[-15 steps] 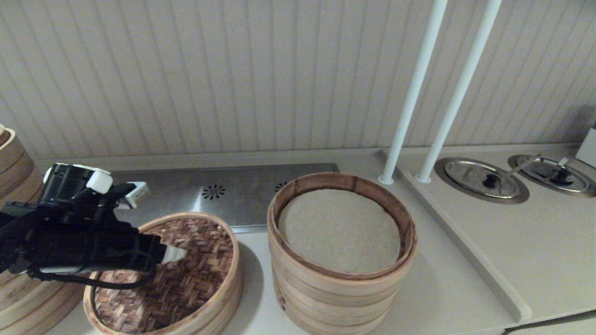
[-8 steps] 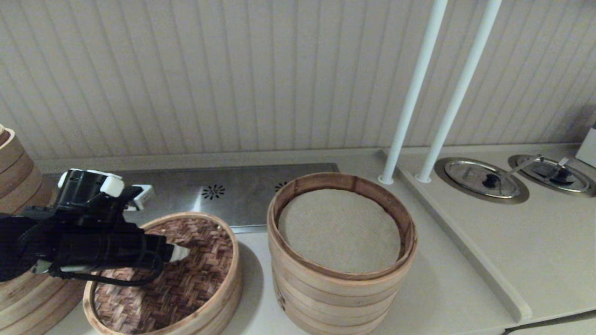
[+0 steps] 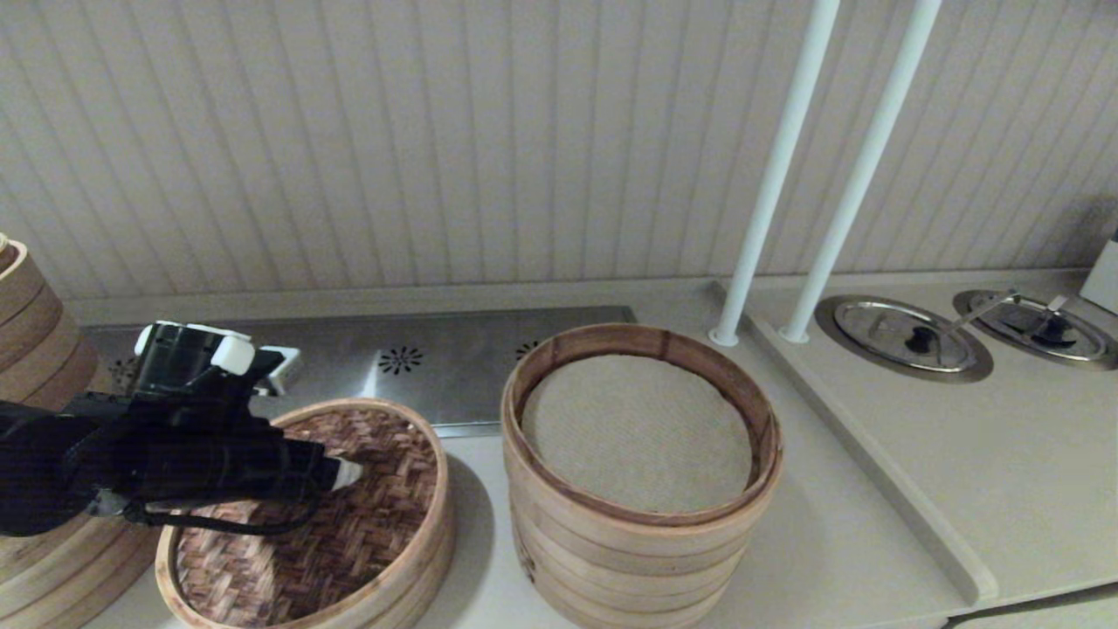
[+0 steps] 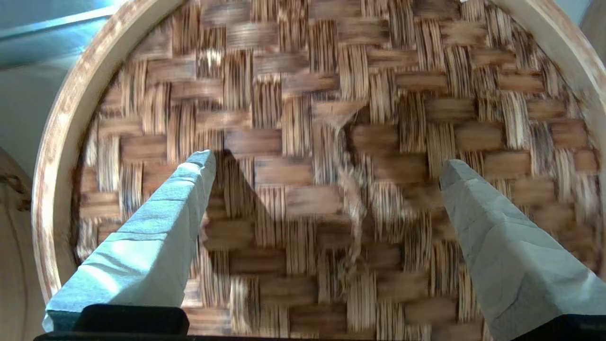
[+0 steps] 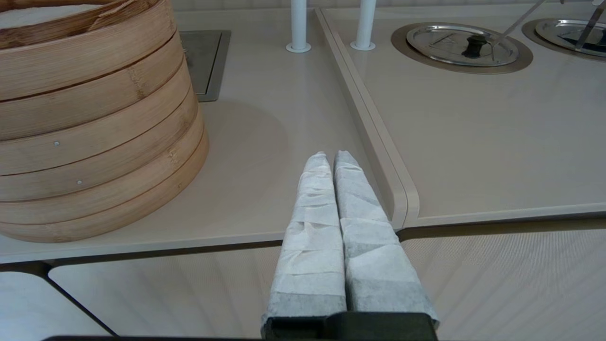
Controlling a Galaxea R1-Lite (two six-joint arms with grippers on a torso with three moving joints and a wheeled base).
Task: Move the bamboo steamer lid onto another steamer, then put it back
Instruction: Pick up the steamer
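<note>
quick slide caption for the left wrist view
Open left claw poised over the bamboo steamer lid, straddling its twine loop.

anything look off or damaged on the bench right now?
Nothing stands out. The bamboo steamer lid sits level and square on its base, weave intact, with the open left gripper over its twine loop. The tall steamer stack is upright and evenly stacked. The right gripper is shut.

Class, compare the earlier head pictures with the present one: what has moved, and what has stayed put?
The left claw has travelled toward the robot's right and slightly further out over the bamboo steamer lid, open, its fingers straddling the twine loop. Nothing has been gripped. The lid, the open steamer beside it and the steel lids have not moved.
</note>
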